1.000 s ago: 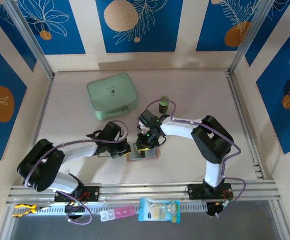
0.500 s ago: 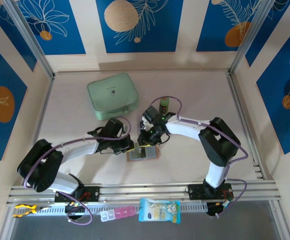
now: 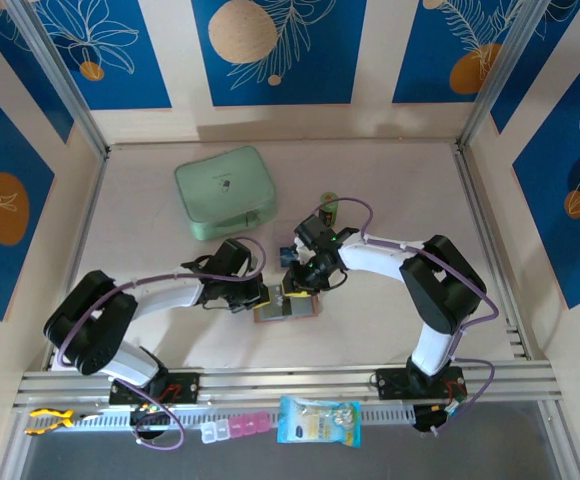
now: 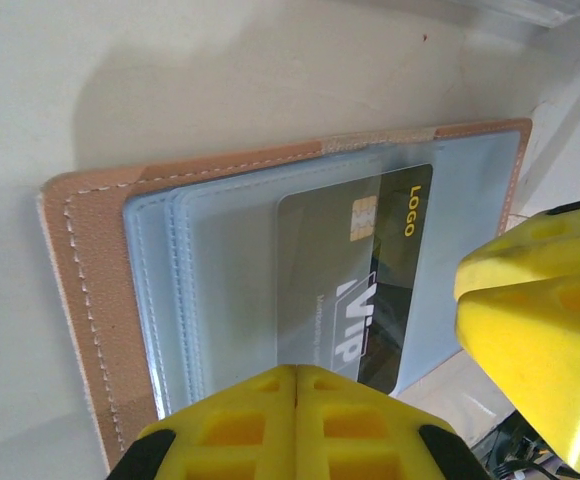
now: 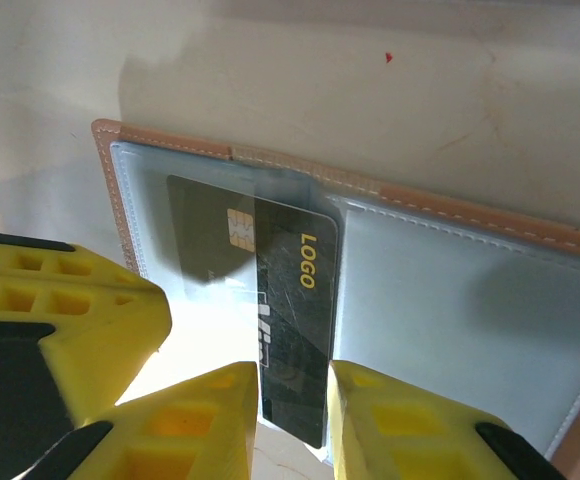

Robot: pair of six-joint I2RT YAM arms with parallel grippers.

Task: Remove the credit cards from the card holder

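Top external view, compared with one second ago: the left gripper (image 3: 261,295) has advanced rightward and still sits at the left edge of the card holder (image 3: 288,309). The right arm has swung its wrist back and to the right, its elbow lying nearer the right wall, while the right gripper (image 3: 296,288) has stayed at the far edge of the holder. The holder itself has not shifted; it lies open and flat on the table (image 3: 390,180), near the front rail, between the two grippers. The mint-green case (image 3: 225,192) and the small green bottle (image 3: 328,207) keep their places behind it.

Left wrist view: the left gripper (image 4: 295,385) has its yellow fingers pressed together with nothing between them, poised over the holder's clear pockets; contact cannot be told.

Right wrist view: the right gripper (image 5: 292,408) is part open over the lower edge of the black credit card (image 5: 292,290).

The holder (image 5: 450,205) is tan leather with pale stitching and grey-clear plastic pockets. The card (image 4: 355,290) bears a gold chip, "LOGO" in yellow and "VIP" in white; one part lies dulled under the pocket film, the rest is bare and glossy.
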